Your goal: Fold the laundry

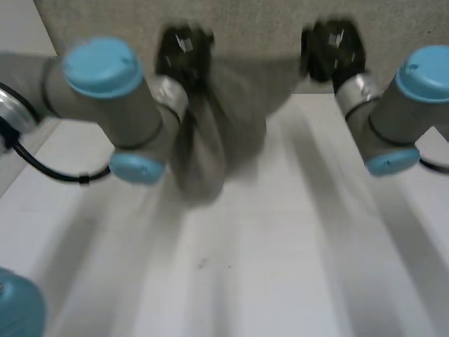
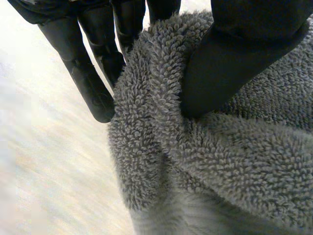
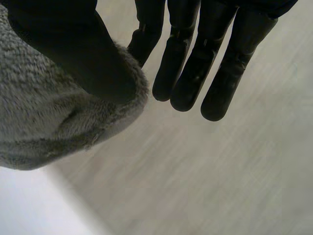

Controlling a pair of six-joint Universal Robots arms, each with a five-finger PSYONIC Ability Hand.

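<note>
At the left of the head view, the left arm [image 1: 105, 91] is reaching out over the white table [image 1: 280, 267]. Its left hand [image 1: 184, 50] is holding one upper end of a grey terry towel [image 1: 217, 126]. In the left wrist view, the thumb of that hand [image 2: 230, 58] is pressing into the looped pile [image 2: 234, 161] while the fingers [image 2: 93, 83] are lying against the cloth's other side, pinching it.

The towel is hanging between the two hands, and its left part is drooping in a long fold towards the table. The table top is lying bare and pale under it. Beyond the far edge a speckled grey-beige band is running across, and I cannot tell what it is.

At the right, the right hand [image 1: 333, 49], at the end of the right arm [image 1: 400, 112], is holding the towel's other end. In its wrist view, the thumb [image 3: 73, 49] is clamping the towel's edge [image 3: 44, 122] against the nearest of the straight fingers [image 3: 195, 73].
</note>
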